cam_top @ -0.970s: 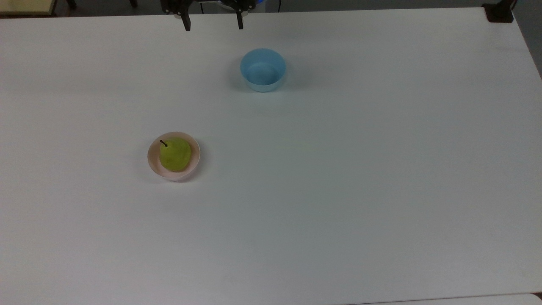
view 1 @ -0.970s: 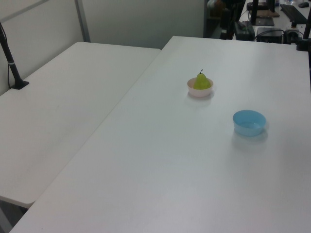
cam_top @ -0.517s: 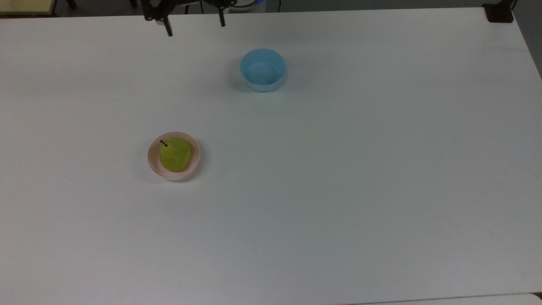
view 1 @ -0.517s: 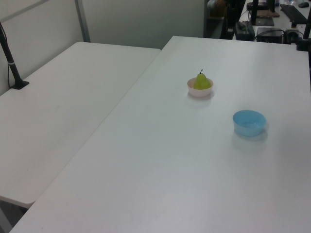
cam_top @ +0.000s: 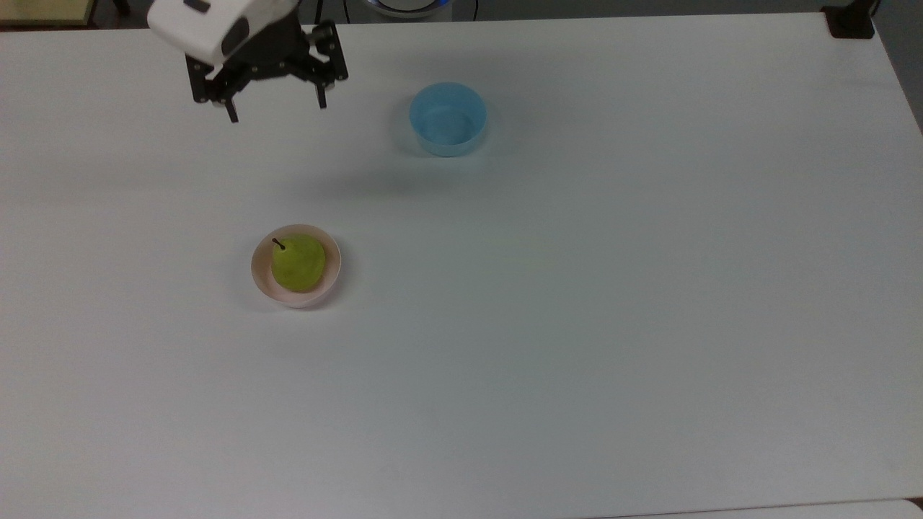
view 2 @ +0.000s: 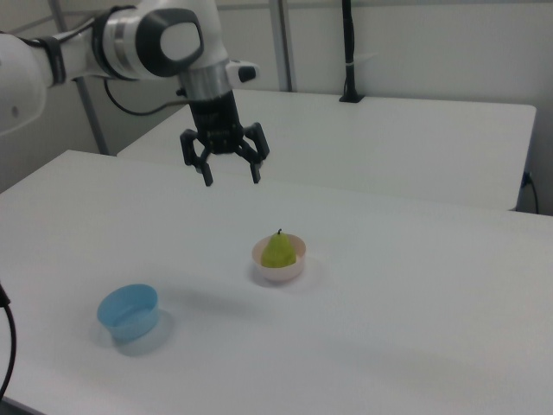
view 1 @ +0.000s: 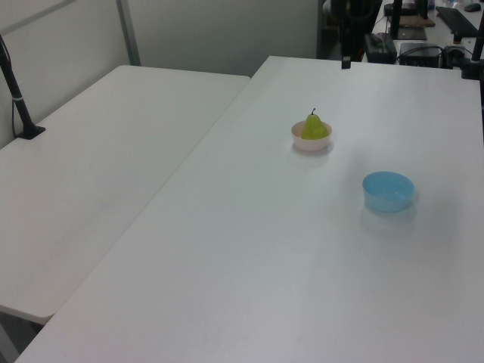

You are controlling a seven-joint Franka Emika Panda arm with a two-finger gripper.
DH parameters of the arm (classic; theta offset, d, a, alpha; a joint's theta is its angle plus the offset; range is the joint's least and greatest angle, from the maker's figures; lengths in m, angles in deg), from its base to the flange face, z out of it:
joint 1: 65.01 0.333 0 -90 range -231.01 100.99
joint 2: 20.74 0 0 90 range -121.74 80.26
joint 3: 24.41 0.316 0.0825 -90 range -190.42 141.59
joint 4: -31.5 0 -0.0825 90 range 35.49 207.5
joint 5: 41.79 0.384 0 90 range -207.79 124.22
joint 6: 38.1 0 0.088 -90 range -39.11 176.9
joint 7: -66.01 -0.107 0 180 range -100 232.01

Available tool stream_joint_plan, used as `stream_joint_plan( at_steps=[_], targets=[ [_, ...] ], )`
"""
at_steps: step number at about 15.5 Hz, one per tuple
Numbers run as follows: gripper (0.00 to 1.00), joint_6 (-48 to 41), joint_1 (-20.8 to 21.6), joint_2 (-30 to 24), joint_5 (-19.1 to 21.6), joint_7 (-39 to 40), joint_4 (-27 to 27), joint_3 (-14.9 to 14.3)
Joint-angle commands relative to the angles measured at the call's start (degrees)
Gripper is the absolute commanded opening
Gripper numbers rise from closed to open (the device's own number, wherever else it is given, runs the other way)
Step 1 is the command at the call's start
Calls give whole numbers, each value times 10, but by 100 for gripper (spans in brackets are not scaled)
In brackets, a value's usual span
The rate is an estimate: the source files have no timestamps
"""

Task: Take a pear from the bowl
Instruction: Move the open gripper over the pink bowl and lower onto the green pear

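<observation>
White desk (cam_top: 577, 360) carries everything you need, and a second desk (view 1: 98, 151) adjoins it on the left view's left, bare but for a black post (view 1: 17, 91) clamped at its far edge.

Going left to right in the top view, your gripper (cam_top: 276, 112) comes first, hanging in the air above the desk's far left part, with its jaws spread wide and nothing between them. That wide stance suits a round fruit, I judge: the gap looks ample for the body of the pear (cam_top: 298, 262). In the right view the gripper (view 2: 232, 179) points straight down, well above and behind the fruit, so you have both travel and descent left before any grasp.

Next is the pear, sitting in the pink bowl (cam_top: 259, 277), its dark stem tipped toward the top view's upper left. The shallow wall leaves most of the fruit standing proud, as the left view shows (view 1: 314, 127), so the jaws can likely close on its flanks above the rim. Watch the rim all the same; a low approach could nudge the bowl.

Further right stands the blue bowl (cam_top: 448, 119), well apart from the pear and off the line between gripper and fruit. I see nothing lying in your path.
</observation>
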Motion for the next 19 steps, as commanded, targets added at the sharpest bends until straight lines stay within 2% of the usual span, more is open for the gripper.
stream_joint_plan(
  at_steps=[1, 3, 7, 10, 11, 19],
  targets=[
    [100, 25, 5, 54, -24, -105, -21, 2],
    [100, 68, 5, 63, -23, -140, -15, 3],
    [100, 145, 1, 66, -13, -170, 41, 0],
    [100, 183, -8, 85, 71, -211, 43, -3],
    [100, 196, -10, 91, 86, -219, 51, -4],
    [100, 229, -14, 126, 78, -228, 58, -10]
  ],
)
